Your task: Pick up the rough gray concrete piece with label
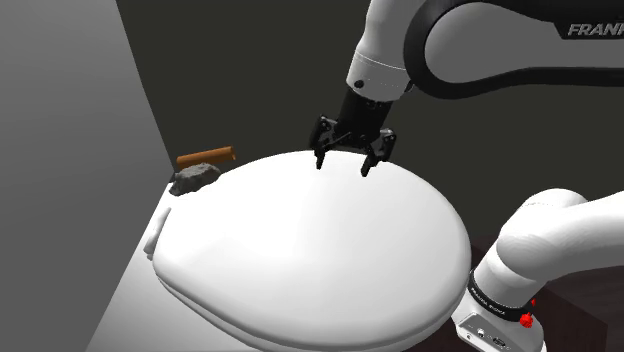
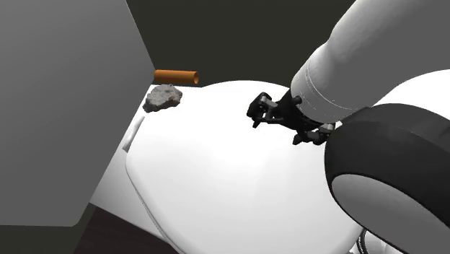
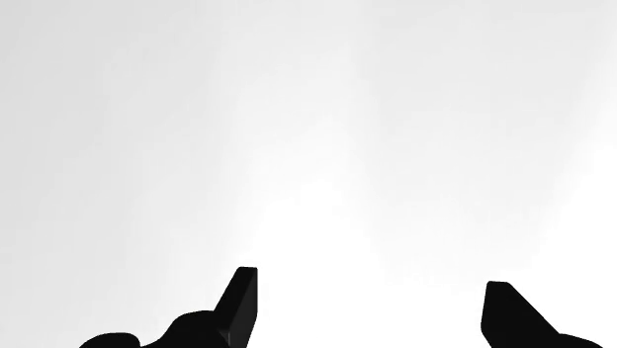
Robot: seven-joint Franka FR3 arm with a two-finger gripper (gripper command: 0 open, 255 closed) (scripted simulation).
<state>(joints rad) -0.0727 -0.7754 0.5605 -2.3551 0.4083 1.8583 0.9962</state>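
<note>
We see the gripper (image 1: 342, 166) hanging just above the far part of a white, domed oval lid (image 1: 300, 260), fingers pointing down at it. In the wrist view its two black fingers (image 3: 242, 297) stand wide apart with nothing but the pale surface between them, so it holds nothing. We cannot tell whether the tips touch the lid or hang just clear of it.

The rough gray concrete piece (image 1: 195, 178) lies well apart from the gripper, at the lid's edge toward the shoulder view's left, close to the foot of a plain gray wall (image 1: 70, 120). It is a lumpy, low chunk. Its long axis runs roughly along the lid's edge, rising a little toward the shoulder view's right. Just behind it lies a brown cylinder (image 1: 205, 157) on its side, set almost parallel to it.

In the second exterior view, we find the piece (image 2: 162, 97) beside the gray wall's corner (image 2: 65, 108), the cylinder (image 2: 176, 76) just beyond it and the gripper (image 2: 275, 132) over the lid (image 2: 209, 187). Behind everything stands a dark wall (image 1: 260, 70).
</note>
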